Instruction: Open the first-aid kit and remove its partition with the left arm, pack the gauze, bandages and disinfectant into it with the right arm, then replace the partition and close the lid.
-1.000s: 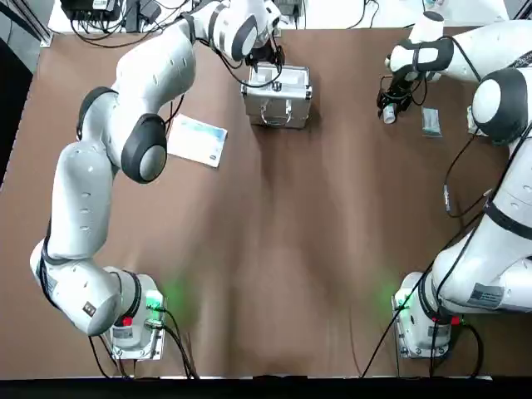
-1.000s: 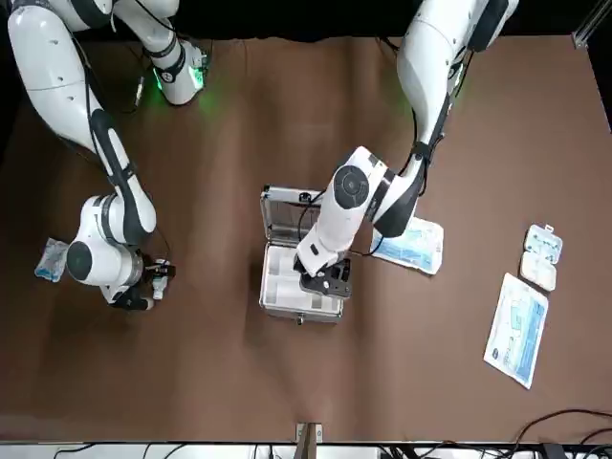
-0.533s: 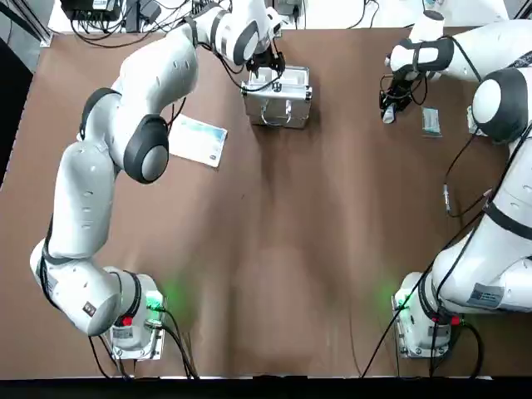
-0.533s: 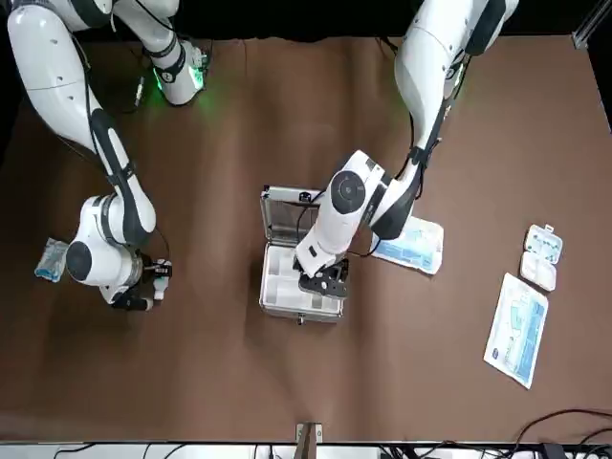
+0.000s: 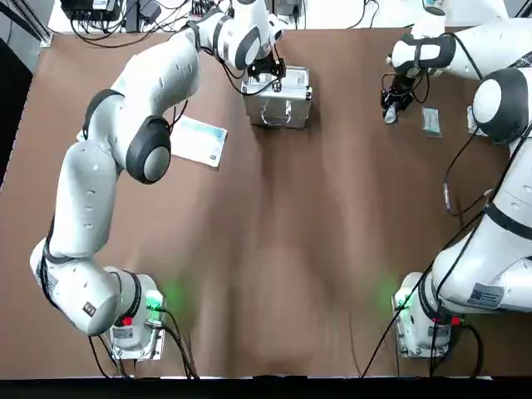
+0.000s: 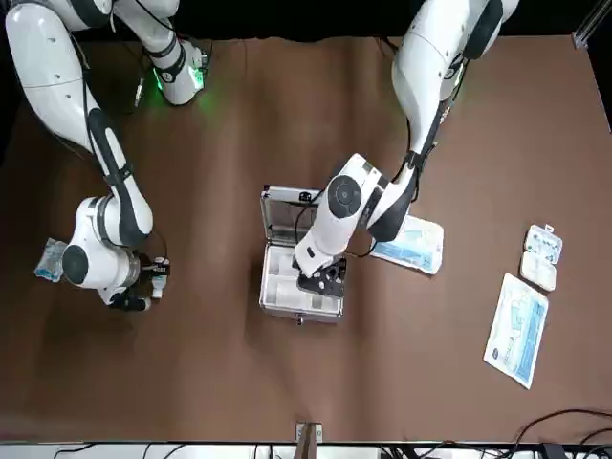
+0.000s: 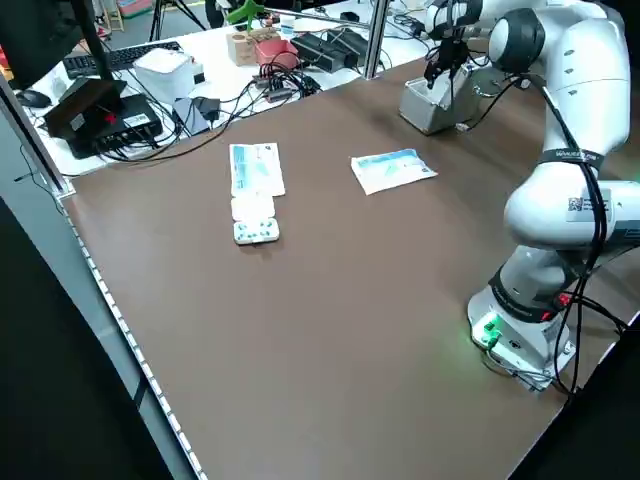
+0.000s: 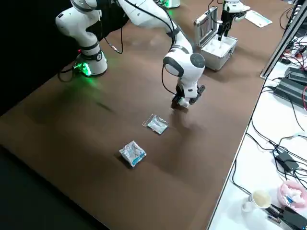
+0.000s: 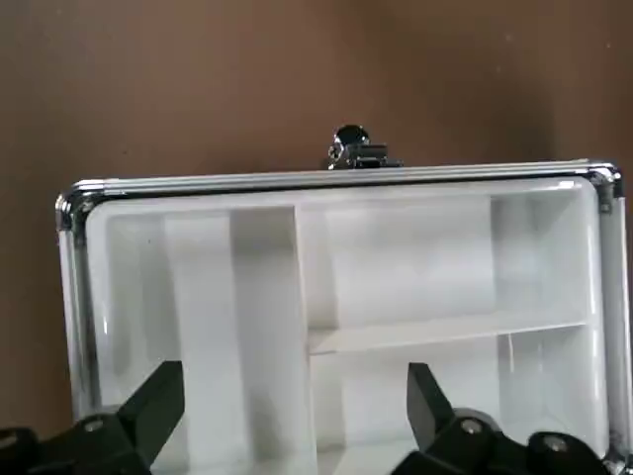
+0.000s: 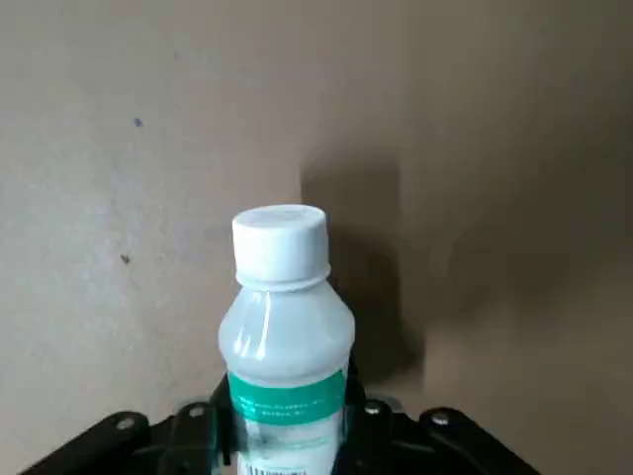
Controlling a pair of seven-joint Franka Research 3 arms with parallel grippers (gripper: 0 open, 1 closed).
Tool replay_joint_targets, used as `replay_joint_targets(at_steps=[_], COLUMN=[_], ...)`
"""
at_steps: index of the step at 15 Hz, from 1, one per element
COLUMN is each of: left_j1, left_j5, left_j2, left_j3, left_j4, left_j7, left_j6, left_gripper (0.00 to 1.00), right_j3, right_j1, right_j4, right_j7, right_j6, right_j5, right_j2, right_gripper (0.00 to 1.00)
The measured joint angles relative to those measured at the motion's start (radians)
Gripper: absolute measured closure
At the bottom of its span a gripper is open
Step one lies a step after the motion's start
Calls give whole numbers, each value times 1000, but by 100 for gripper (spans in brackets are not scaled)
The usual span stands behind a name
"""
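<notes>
Case: lid up, white tray seated inside, compartments bare.
L claw: spread wide over tray.
R claw: clamped on bottle, well apart from case.

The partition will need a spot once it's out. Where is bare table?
Widest bare brown table runs from the open silver case to both green-lit bases. A narrower strip lies between the case and the right gripper holding the small white bottle. The flat pale-blue pack crowds the case's left.
</notes>
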State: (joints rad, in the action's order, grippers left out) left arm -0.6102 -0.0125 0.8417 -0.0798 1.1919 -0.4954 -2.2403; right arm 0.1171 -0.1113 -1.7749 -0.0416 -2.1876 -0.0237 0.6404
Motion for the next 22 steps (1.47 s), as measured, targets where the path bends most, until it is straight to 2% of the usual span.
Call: replay_joint_targets(at_steps=[8, 13, 22], left_j1=[0, 0, -1], left_j5=[0, 0, 0], left_j2=[7, 20, 30], left_j3=[-8, -11, -14], left_j4=[1, 1, 2], left_j7=[42, 49, 85], left_j6=[11, 11, 38], left_gripper=[1, 4, 17], right_j3=[3, 3, 3], right_j1=[3, 3, 3], right_j4=[117, 119, 119], right_j7=[-1, -1, -1], right_j6=[165, 191, 195], right_j5=[1, 1, 1], right_j2=[-6, -6, -5], right_gripper=[60, 60, 60])
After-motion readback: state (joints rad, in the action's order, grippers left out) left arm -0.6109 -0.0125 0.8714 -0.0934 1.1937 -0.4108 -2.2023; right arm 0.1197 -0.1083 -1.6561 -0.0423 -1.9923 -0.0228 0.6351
